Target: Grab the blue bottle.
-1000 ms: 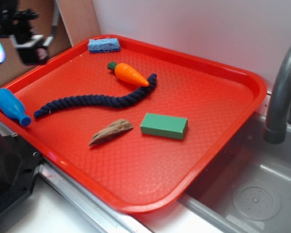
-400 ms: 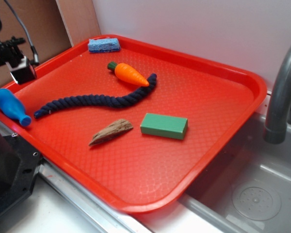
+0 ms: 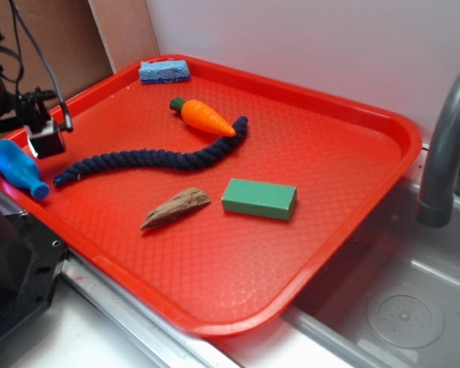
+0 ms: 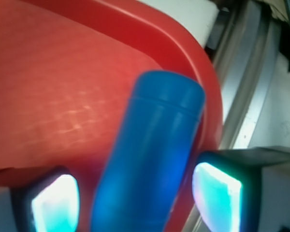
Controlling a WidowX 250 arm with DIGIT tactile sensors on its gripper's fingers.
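In the wrist view the jaws are seen spread wide, one glowing pad (image 4: 55, 203) on each side of the blue bottle (image 4: 152, 159), with a gap left on both sides, so nothing is held yet. The gripper (image 4: 135, 205) appears to have been lined up across the bottle's body so that closing would pinch it from both sides; that is judged, not seen.

The bottle lies on its side at the left edge of the red tray (image 3: 383, 123), close against the raised rim, with its narrow neck pointing toward the tray's near side. Its place by the rim is judged to leave little room for the outer finger.

In the exterior view the gripper (image 3: 19, 149) is largely hidden at the frame's edge. The navy rope (image 3: 153, 159) lies just beside the bottle's neck, apart from it. The carrot (image 3: 203, 116), blue sponge (image 3: 164, 70), wood piece (image 3: 175, 208) and green block (image 3: 259, 198) lie further in, well clear.
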